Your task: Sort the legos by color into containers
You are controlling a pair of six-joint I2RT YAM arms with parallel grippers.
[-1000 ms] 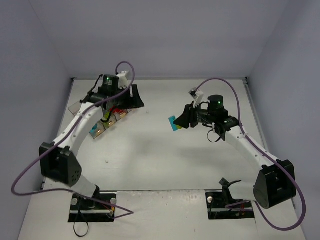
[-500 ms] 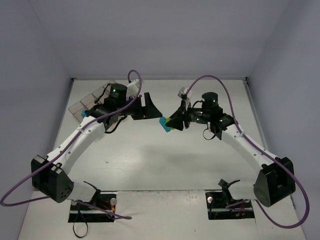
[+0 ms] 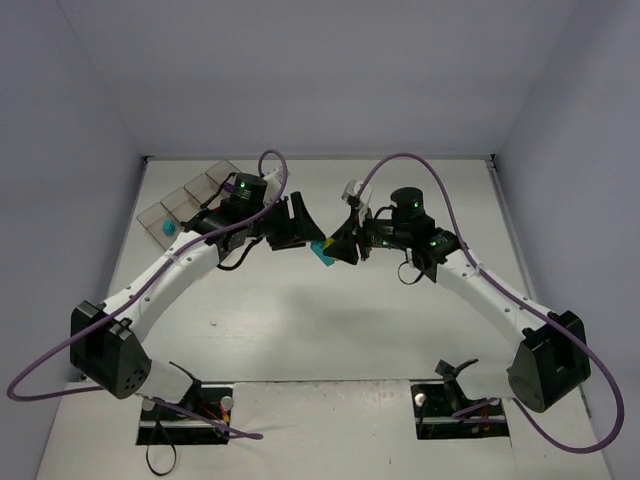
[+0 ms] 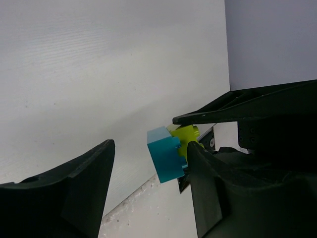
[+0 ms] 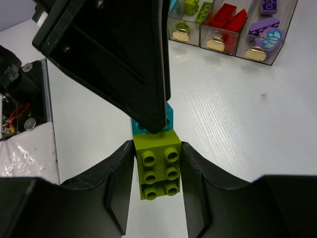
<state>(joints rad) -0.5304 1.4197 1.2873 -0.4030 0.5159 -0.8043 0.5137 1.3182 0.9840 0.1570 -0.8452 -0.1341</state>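
Right gripper [image 5: 157, 174]: my fingers are closed on the flanks of the lime brick [image 5: 159, 168], held clear above the table [image 5: 257, 124].
Lime brick: bright yellow-green, six studs in two rows facing my wrist camera.
Cyan brick [image 4: 166, 154]: a smooth-sided teal block stuck on the lime brick's far end, at mid-table between my two arms.
Left gripper [image 4: 150, 153]: my fingers are spread wide with the cyan brick between them. There is a clear gap on one side, and I cannot tell whether the other finger touches.
Bins [image 3: 185, 200]: a clear, joined row at the far left of the table, well apart from the bricks.
Sorted pieces: lime [image 5: 195, 6], red [image 5: 225, 15] and purple [image 5: 267, 25] each lie in separate bins.
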